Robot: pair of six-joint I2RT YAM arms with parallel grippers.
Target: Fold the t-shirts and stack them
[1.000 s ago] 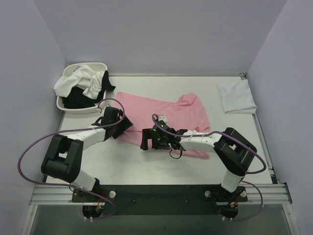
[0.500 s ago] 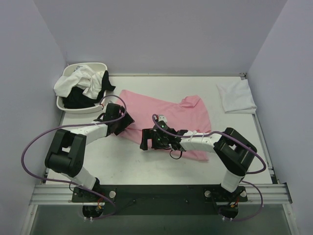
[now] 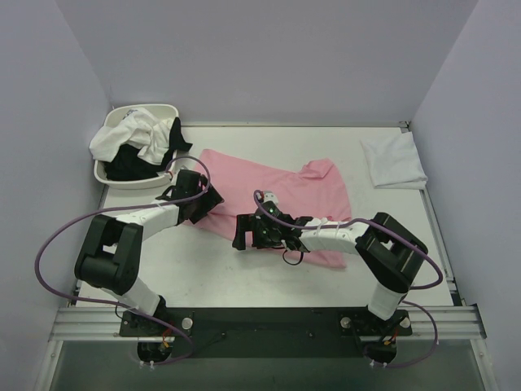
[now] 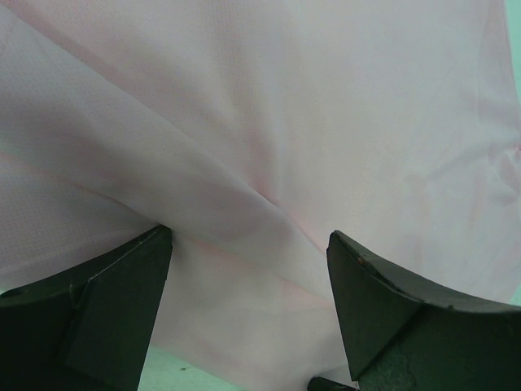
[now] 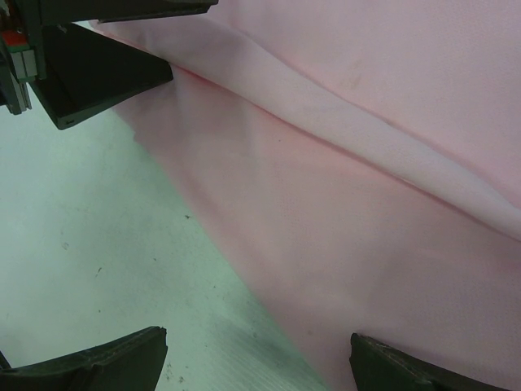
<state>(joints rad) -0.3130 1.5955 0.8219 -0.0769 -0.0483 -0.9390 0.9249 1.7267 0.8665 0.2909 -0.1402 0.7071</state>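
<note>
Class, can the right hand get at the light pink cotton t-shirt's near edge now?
Likely yes: the right hand hangs open right at the edge of the light pink cotton t-shirt, with nothing lying between.

- From my seat, the spread t-shirt (image 3: 277, 183) lay across the middle of the table (image 3: 203, 273), running from 10 o'clock down to 4 o'clock.
- The basin (image 3: 155, 108) sat in the table's 10 o'clock corner, near the spread t-shirt's far left corner.
- A heap of t-shirts (image 3: 130, 138) lay in the basin, one spilling over its rim at 3 o'clock.
- The folded t-shirt (image 3: 393, 160) lay at 2 o'clock by the table's right edge, apart from the spread t-shirt.
- I had the left gripper (image 3: 210, 197) on the spread t-shirt's 9 o'clock edge, cloth lying between its fingers.
- The right gripper (image 3: 239, 235) was at that shirt's 7 o'clock edge, with bare table on one side and cloth on the other, at 4 o'clock from the left gripper.
</note>
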